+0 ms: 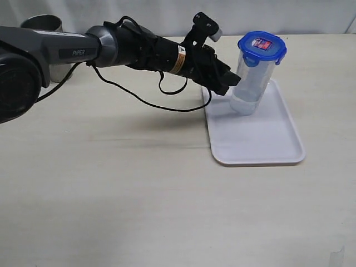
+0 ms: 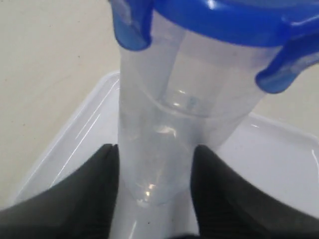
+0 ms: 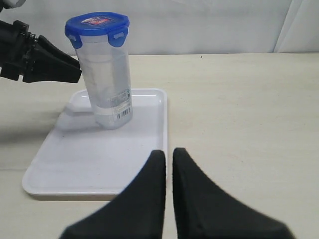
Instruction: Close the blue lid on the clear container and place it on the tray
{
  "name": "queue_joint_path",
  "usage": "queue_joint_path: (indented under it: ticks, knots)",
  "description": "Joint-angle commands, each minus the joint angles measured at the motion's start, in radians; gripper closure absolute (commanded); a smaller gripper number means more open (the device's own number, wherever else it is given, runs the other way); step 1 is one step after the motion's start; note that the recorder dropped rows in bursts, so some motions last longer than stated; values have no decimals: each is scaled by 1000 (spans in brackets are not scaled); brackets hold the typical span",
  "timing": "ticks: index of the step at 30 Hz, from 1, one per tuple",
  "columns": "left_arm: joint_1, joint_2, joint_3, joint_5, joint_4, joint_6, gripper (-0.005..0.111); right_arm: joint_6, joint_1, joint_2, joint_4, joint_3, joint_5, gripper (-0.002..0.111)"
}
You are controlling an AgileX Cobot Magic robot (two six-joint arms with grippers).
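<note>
Beige surface [image 1: 111, 194], white backdrop behind. The white tray [image 1: 261, 144] lies flat on it. The container [image 1: 253, 83] stands on the tray near one corner, upright, base on the tray floor. The blue lid [image 1: 261, 47] sits on its rim with flaps down and the sticker facing up.

The left gripper [image 1: 232, 84] reaches in from off the tray; its fingers [image 2: 94, 199] are open beside the container, not holding it. The right gripper [image 3: 168, 169] is near the tray, well apart from the container, with its fingers almost together, only a thin slit, nothing between them. The steel cup [image 1: 41, 23] is well away from the tray, behind the left arm.
</note>
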Motion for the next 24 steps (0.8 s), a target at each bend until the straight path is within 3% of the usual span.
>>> queue_joint_path:
  ticks: [1,2,6,8,12,17,21,22,24]
  knots:
    - [42,-11,0,-104,-5,-49,100,-4,-6,-4,-7,2,1,103]
    - [50,-11,0,-131,-5,-52,107,-4,-6,-4,-7,2,1,103]
    - [73,-18,0,-149,-5,-151,107,-4,-6,-4,-7,2,1,103]
    - [70,-44,36,-66,-5,-151,107,-4,-6,-4,-7,2,1,103]
    - [54,-197,251,356,-5,-141,107,-4,-6,-4,-7,2,1,103]
    - [54,-360,461,686,-5,-90,107,-4,-6,-4,-7,2,1,103]
    - [54,-479,591,887,-59,52,107,-4,-6,-4,-7,2,1,103]
    - [54,-498,603,923,-143,136,107,-4,-6,-4,-7,2,1,103]
    - [49,-534,610,1045,-427,470,107,-4,-6,-4,-7,2,1,103]
